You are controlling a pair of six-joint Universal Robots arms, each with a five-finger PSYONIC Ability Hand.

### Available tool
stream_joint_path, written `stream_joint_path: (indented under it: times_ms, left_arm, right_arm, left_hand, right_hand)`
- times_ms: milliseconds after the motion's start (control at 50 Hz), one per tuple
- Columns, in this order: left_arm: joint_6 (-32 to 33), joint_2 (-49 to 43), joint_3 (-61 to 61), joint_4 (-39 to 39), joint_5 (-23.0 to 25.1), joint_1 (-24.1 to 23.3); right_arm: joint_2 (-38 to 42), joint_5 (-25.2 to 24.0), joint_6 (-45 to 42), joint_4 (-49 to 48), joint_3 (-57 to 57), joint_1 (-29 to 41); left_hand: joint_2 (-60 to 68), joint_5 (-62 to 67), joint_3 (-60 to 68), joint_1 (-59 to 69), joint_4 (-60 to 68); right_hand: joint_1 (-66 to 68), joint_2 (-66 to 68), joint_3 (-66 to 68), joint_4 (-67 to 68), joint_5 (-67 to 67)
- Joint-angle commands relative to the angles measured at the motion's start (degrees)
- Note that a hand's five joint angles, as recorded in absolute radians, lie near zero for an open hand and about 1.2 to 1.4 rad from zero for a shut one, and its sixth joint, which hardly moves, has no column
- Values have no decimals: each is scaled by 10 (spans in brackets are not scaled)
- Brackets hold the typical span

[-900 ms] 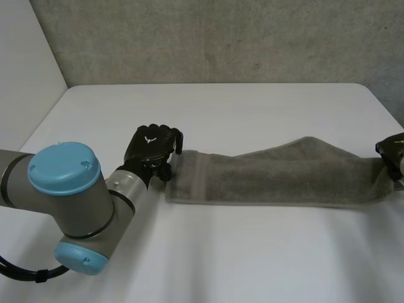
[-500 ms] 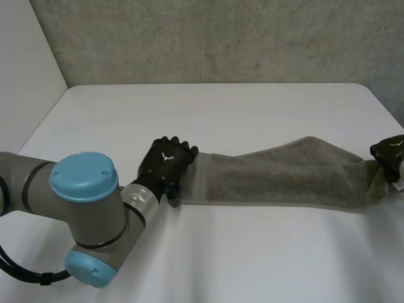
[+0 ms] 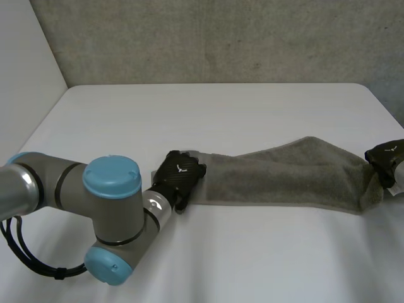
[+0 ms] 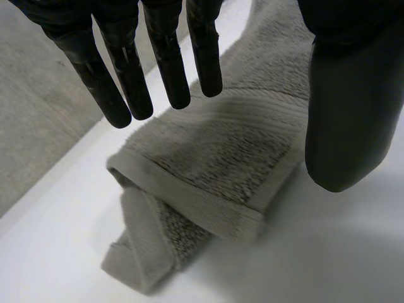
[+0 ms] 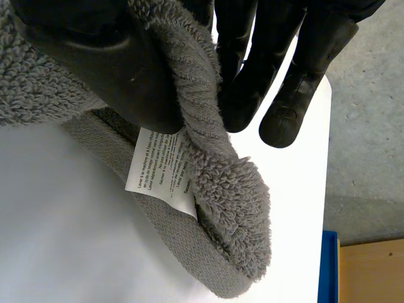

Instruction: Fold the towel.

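Note:
A long grey towel [image 3: 284, 180] lies across the white table as a narrow band, from the middle to the right edge. My left hand [image 3: 180, 178] is over the towel's left end, open. Its straight fingers [image 4: 126, 82] and thumb [image 4: 347, 113] spread above that end of the towel [image 4: 214, 170], which is rumpled, with a corner tucked under. My right hand [image 3: 385, 158] is at the towel's right end. There the thumb [image 5: 101, 63] and fingers pinch the towel's edge [image 5: 233, 208] beside its white label [image 5: 161, 170], lifting it a little.
The table [image 3: 252, 259] has bare room in front of and behind the towel. A grey wall stands close behind it. My left arm's elbow [image 3: 110, 221] juts over the front left. Past the table's right edge are a blue thing [image 5: 328, 265] and a wooden surface.
My left hand has moved lower and slightly right, over the towel's left end. My right hand has moved slightly left with the right end.

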Motion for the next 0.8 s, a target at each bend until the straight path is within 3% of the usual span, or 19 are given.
stream_joint_path:
  times_ms: [20,580,800]
  left_arm:
    - [0,-9,15,-34,-2,-3]
    - [0,-50,75,-37,-4,-3]
    - [0,-69,111,-38,-4,0]
  right_arm:
    - [2,0,-2,0,0,0]
    - [4,1,-5,-4,7,2]
    - [5,1,-6,-4,8,3]
  left_hand:
    - [-47,-150,-47,-47,-44]
    - [-30,-133,-30,-30,-27]
    - [37,-66,37,37,40]
  right_hand:
    - [49,56,31,29,38]
    - [49,56,31,29,38]
    - [49,56,31,29,38]
